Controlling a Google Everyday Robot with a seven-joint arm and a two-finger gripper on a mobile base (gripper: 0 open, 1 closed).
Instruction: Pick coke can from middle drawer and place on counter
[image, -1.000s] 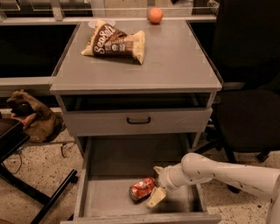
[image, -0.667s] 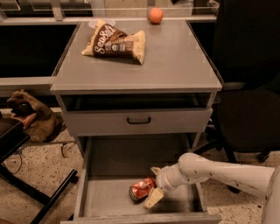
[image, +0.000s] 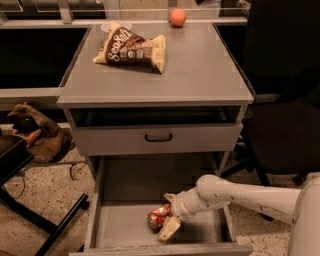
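Where it lies on middle drawer (image: 202, 231) floor, coke can (image: 158, 218) sits btwn pincer (image: 167, 216) fingers (image: 169, 229), spread wide, prob. unclamped.

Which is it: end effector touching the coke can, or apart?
Cannot tell. In the camera view, the end effector has spread fingers flanking the coke can in the middle drawer; one overlaps its edge, showing neither contact nor gap.
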